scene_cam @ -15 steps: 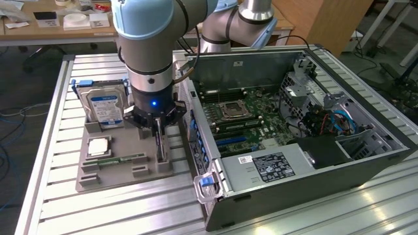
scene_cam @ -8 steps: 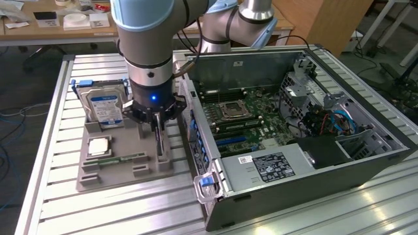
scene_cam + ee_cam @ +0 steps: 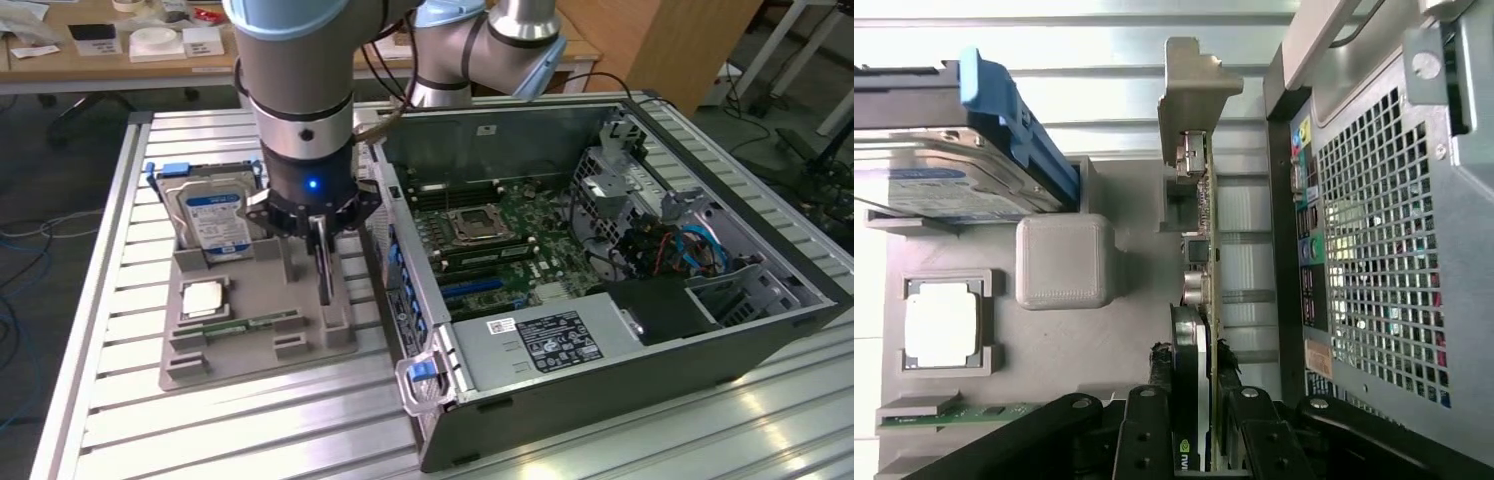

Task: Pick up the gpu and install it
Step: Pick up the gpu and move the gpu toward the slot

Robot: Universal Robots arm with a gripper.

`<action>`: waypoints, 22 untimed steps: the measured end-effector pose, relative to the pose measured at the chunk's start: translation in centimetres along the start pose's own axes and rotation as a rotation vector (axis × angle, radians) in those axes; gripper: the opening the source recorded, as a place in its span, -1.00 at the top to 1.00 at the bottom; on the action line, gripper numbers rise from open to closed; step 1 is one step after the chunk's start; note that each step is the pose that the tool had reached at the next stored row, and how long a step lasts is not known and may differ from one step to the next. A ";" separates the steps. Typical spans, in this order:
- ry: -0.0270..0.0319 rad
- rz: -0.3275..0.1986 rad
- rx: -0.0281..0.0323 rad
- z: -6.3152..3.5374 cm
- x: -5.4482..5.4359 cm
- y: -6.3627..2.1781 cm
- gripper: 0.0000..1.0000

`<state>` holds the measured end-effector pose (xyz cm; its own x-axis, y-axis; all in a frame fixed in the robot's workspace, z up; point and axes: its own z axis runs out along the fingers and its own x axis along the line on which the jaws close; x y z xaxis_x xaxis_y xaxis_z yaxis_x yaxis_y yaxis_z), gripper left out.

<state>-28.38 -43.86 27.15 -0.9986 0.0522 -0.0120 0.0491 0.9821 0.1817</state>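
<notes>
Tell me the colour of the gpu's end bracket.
The end bracket of the gpu is silvery metal; the wrist view shows it best.

hard drive [image 3: 214,215] (upright) | processor [image 3: 203,298] | memory stick [image 3: 254,322] | grey holder [image 3: 187,375]

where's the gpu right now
The thin brownish gpu card hangs above the grey holder tray, held by the gripper, at the exterior view's left of the open computer case.

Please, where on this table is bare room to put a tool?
Free: the table slats between the gray tray and the near edge, and the strip on the exterior view's left of the tray. Crowded: the gap between tray and computer case, where the end effector grips the gpu.
</notes>
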 end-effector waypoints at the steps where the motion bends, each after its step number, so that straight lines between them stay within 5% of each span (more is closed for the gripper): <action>1: 0.0002 0.000 -0.0034 -0.25 0.0 0.04 0.46; 14: 0.0022 0.000 -0.0417 -3.66 0.0 0.67 0.46; 22: 0.0024 0.000 -0.0487 -4.59 -0.1 0.84 0.46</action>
<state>-28.38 -43.86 31.81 -0.9986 0.0519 -0.0096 0.0483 0.9721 0.2294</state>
